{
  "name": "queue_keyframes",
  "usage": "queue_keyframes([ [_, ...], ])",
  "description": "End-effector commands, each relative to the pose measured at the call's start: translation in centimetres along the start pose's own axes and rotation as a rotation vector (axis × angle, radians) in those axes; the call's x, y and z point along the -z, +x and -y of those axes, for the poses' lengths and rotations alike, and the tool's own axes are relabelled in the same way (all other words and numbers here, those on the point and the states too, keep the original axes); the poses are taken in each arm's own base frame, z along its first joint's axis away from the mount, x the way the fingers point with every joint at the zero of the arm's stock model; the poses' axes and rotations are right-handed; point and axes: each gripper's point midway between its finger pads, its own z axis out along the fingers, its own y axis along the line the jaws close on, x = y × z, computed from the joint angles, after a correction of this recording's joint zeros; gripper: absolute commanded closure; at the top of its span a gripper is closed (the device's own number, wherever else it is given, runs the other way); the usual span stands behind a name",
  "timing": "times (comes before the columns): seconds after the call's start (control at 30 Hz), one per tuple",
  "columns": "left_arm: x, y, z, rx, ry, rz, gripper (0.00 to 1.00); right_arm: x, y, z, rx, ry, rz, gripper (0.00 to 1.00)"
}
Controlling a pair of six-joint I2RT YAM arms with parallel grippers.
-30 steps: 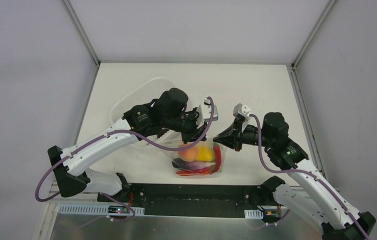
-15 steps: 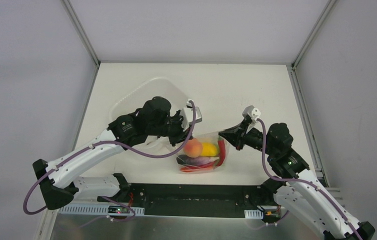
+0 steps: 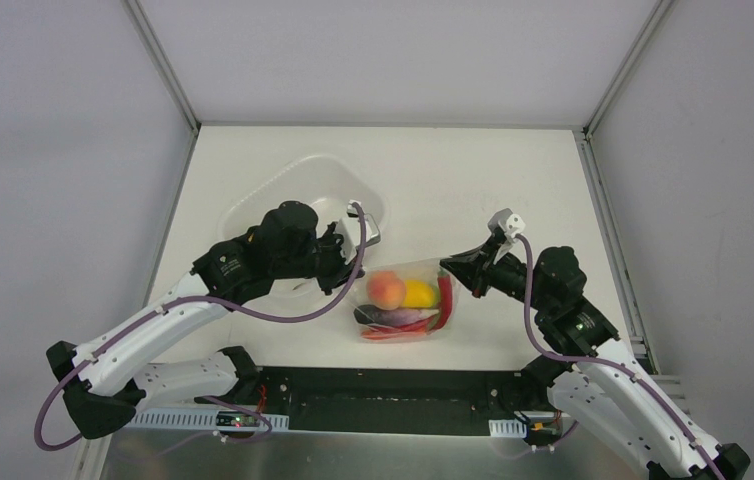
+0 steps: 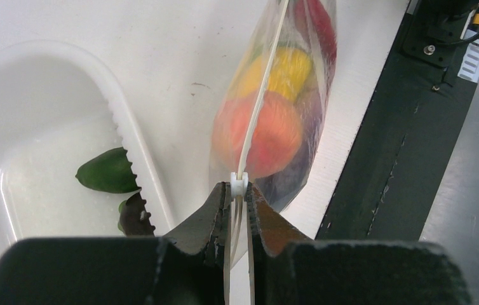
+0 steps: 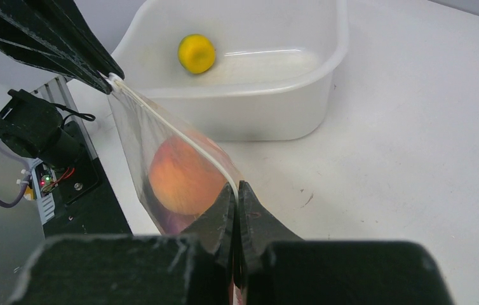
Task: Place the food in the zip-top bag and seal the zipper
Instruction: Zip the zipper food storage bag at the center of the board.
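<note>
The zip-top bag (image 3: 408, 325) hangs between my two grippers near the table's front edge. It holds food: an orange peach (image 3: 386, 290), a yellow fruit (image 3: 417, 294), a red chilli (image 3: 443, 298) and a dark purple piece (image 3: 393, 316). My left gripper (image 3: 352, 276) is shut on the white slider of the zipper (image 4: 239, 184) at the bag's left end. My right gripper (image 3: 446, 266) is shut on the zip strip (image 5: 199, 149) at the bag's right end. The strip runs taut between them. The peach (image 5: 183, 175) shows through the bag in the right wrist view.
A white oval tub (image 3: 303, 160) stands behind the left arm. It holds a green vegetable (image 4: 107, 171), a darker piece (image 4: 132, 216) and a yellow fruit (image 5: 196, 53). A black rail (image 4: 389, 165) edges the table in front of the bag.
My left gripper has slid left along the zip strip, away from the right gripper, and its arm has drawn back left. The right gripper has kept its hold.
</note>
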Motion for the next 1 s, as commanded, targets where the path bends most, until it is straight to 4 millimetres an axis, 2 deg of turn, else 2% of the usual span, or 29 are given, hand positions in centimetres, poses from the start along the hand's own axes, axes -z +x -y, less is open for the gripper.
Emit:
queue_keyframes([
  [0.0, 0.8, 0.9, -0.9, 0.0, -0.047, -0.032, 1.0, 0.3, -2.9, 0.1, 0.02, 0.024, 0.078, 1.0],
  [0.1, 0.3, -0.6, -0.2, 0.001, 0.005, 0.012, 1.0, 0.5, -3.5, -0.3, 0.0, 0.019, 0.08, 0.97],
  [0.2, -0.3, -1.9, 0.4, 0.0, 0.053, 0.024, 1.0, 0.7, -5.0, -0.8, -0.005, 0.01, 0.09, 0.61],
  [0.23, -0.4, -2.2, 0.4, -0.002, 0.059, 0.026, 1.0, 0.8, -5.1, -1.2, 0.003, -0.01, 0.07, 0.53],
  [0.3, -0.6, -2.6, 0.5, -0.008, 0.067, 0.031, 1.0, 1.0, -5.2, -2.2, 0.033, -0.064, 0.015, 0.42],
  [0.47, -0.7, -3.4, 0.9, -0.016, 0.097, 0.051, 1.0, 1.3, -5.3, -3.9, 0.1, -0.176, -0.1, 0.28],
  [0.77, -0.5, -3.9, 1.4, 0.004, 0.123, 0.068, 1.0, 0.0, -5.0, -6.3, 0.085, -0.389, -0.19, 0.27],
  [0.97, -0.8, -4.0, 1.8, 0.031, 0.144, 0.077, 1.0, -1.8, -3.9, -5.4, 0.071, -0.384, -0.239, 0.28],
])
